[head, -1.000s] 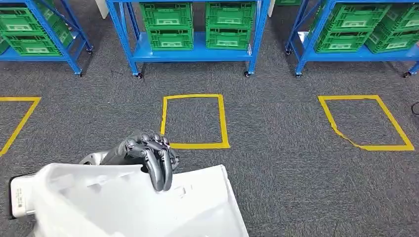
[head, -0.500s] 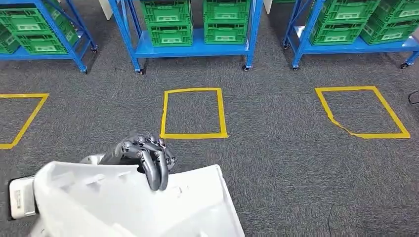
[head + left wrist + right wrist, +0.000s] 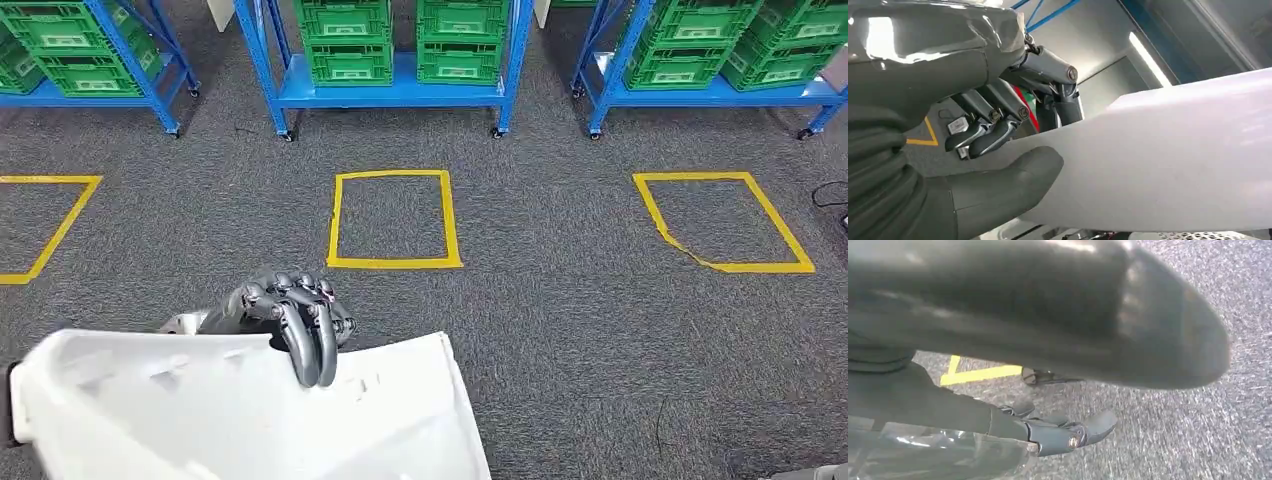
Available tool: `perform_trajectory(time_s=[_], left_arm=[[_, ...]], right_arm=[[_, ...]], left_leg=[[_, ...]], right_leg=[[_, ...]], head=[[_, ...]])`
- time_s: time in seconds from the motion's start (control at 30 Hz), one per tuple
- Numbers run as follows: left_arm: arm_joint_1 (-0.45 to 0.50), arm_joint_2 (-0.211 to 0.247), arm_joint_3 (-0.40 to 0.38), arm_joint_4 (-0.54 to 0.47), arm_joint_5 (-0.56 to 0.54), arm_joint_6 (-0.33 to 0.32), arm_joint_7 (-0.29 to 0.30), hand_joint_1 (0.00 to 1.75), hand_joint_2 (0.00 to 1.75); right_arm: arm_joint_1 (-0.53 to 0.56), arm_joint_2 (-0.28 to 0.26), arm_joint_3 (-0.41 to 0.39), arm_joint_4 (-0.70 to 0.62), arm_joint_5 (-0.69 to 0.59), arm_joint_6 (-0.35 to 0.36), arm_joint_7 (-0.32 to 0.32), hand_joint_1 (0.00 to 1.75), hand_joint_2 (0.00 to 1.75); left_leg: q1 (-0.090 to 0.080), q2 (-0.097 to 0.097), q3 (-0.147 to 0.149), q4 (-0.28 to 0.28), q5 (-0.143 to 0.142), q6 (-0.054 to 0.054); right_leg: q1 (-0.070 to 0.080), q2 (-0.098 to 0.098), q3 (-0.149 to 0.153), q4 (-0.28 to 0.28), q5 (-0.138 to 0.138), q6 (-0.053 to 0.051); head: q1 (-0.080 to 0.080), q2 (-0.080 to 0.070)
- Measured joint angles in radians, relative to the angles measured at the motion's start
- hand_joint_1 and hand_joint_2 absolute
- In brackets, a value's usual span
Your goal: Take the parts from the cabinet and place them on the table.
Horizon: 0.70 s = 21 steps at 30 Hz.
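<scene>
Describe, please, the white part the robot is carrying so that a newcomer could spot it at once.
Start from the grey carpet with its yellow taped squares, then look to the near left corner of the head view. There the left hand hooks its dark fingers over the edge of a large white part, the one pale, smooth panel among green crates and blue shelving.

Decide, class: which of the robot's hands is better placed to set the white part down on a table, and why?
Left. The left hand already grips the white part, fingers hooked over its top edge and thumb pressed beneath. The right hand hangs above the carpet, holding nothing.
</scene>
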Motion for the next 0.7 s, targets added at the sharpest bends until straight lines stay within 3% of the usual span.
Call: perform_trajectory(time_s=[0.03, 0.07, 0.1, 0.17, 0.23, 0.27, 0.37, 0.4, 0.43, 0.5, 0.53, 0.57, 0.6, 0.7], left_arm=[[0.0, 0.0, 0.0, 0.0, 0.0, 0.0, 0.0, 1.75, 1.75], [0.0, 0.0, 0.0, 0.0, 0.0, 0.0, 0.0, 1.75, 1.75], [-0.001, 0.0, 0.0, -0.001, 0.0, 0.0, 0.001, 1.75, 1.75], [0.0, 0.001, 0.0, -0.002, 0.0, -0.002, 0.0, 1.75, 1.75], [0.0, 0.002, 0.0, -0.002, 0.0, -0.002, 0.0, 1.75, 1.75], [-0.001, 0.002, 0.001, -0.002, 0.0, -0.002, 0.0, 1.75, 1.75], [0.0, 0.002, -0.001, -0.002, 0.0, -0.003, 0.0, 1.75, 1.75], [0.0, 0.002, -0.003, -0.001, 0.0, -0.006, 0.0, 1.75, 1.75], [0.0, 0.001, -0.004, -0.001, 0.0, -0.006, 0.0, 1.75, 1.75], [-0.002, -0.002, -0.007, -0.001, 0.0, -0.007, 0.002, 1.75, 1.75], [-0.004, -0.003, -0.01, -0.001, 0.0, -0.007, 0.003, 1.75, 1.75], [-0.009, -0.005, -0.01, -0.003, 0.001, -0.009, 0.006, 1.75, 1.75], [-0.016, -0.008, -0.011, -0.003, 0.003, -0.01, 0.01, 1.75, 1.75], [-0.022, -0.011, -0.017, -0.003, 0.016, -0.02, 0.021, 1.75, 1.75]], right_arm=[[0.0, -0.004, 0.003, 0.0, 0.0, 0.001, -0.002, 0.0, 0.0], [-0.001, -0.003, 0.006, 0.0, 0.0, 0.001, -0.002, 0.0, 0.0], [0.001, -0.006, 0.008, 0.0, 0.0, 0.002, -0.002, 0.0, 0.0], [0.003, -0.005, 0.012, 0.0, 0.002, 0.002, -0.002, 0.0, 0.0], [0.002, -0.005, 0.015, 0.0, 0.007, 0.0, -0.003, 0.0, 0.0], [0.001, -0.006, 0.018, 0.0, 0.017, -0.004, -0.003, 0.0, 0.0], [0.002, -0.006, 0.043, 0.0, 0.06, -0.03, -0.002, 0.0, 0.0], [0.001, -0.008, 0.054, 0.0, 0.078, -0.041, 0.003, 0.0, 0.0], [0.001, -0.008, 0.066, 0.0, 0.094, -0.051, 0.011, 0.0, 0.0], [0.001, -0.012, 0.089, -0.005, 0.123, -0.062, 0.021, 0.0, 0.0], [0.0, -0.016, 0.1, -0.013, 0.139, -0.067, 0.022, 0.0, 0.0], [-0.001, -0.017, 0.112, -0.022, 0.155, -0.07, 0.023, 0.0, 0.0], [0.0, -0.02, 0.123, -0.028, 0.171, -0.071, 0.023, 0.0, 0.0], [-0.011, -0.029, 0.166, -0.048, 0.247, -0.082, 0.027, 0.0, 0.0]], left_leg=[[0.001, 0.0, -0.01, 0.018, -0.004, -0.007], [-0.004, 0.001, -0.023, 0.031, -0.008, -0.014], [-0.006, 0.0, -0.03, 0.042, -0.009, -0.018], [-0.003, -0.003, -0.037, 0.041, -0.001, -0.029], [0.002, -0.007, -0.04, 0.051, -0.007, -0.038], [0.003, -0.007, -0.051, 0.08, -0.034, -0.045], [0.01, -0.007, -0.154, 0.315, -0.152, -0.059], [0.011, -0.007, -0.172, 0.357, -0.161, -0.059], [0.011, -0.007, -0.165, 0.349, -0.15, -0.057], [0.01, -0.002, -0.087, 0.215, -0.083, -0.045], [0.005, 0.017, -0.031, 0.121, -0.048, -0.034], [-0.006, 0.066, 0.009, 0.046, -0.046, -0.021], [-0.009, 0.066, 0.008, 0.045, -0.048, -0.018], [-0.015, 0.033, -0.006, 0.04, -0.038, -0.006]], right_leg=[[-0.006, 0.0, 0.063, -0.103, 0.024, 0.012], [0.0, 0.004, 0.072, -0.123, 0.007, 0.0], [-0.001, 0.01, 0.067, -0.123, 0.016, -0.019], [0.006, 0.008, 0.062, -0.114, 0.019, -0.03], [-0.003, 0.002, 0.06, -0.117, 0.027, -0.043], [-0.003, 0.001, 0.059, -0.117, 0.029, -0.048], [0.002, -0.015, 0.051, -0.117, 0.034, -0.055], [0.004, -0.022, 0.047, -0.117, 0.036, -0.058], [0.006, -0.029, 0.046, -0.117, 0.036, -0.058], [0.01, -0.045, 0.047, -0.117, 0.037, -0.058], [0.013, -0.053, 0.049, -0.117, 0.037, -0.057], [0.013, -0.061, 0.051, -0.117, 0.038, -0.056], [0.021, -0.07, 0.049, -0.118, 0.041, -0.05], [0.018, -0.101, 0.053, -0.127, 0.047, -0.04]], head=[[0.0, 0.0], [0.003, 0.0], [-0.001, 0.0], [0.0, 0.0], [0.0, 0.0], [-0.003, 0.0], [-0.004, 0.0], [-0.005, 0.0], [-0.005, 0.0], [-0.005, 0.0], [-0.005, 0.0], [-0.004, 0.0], [-0.003, 0.0], [-0.005, 0.0]])
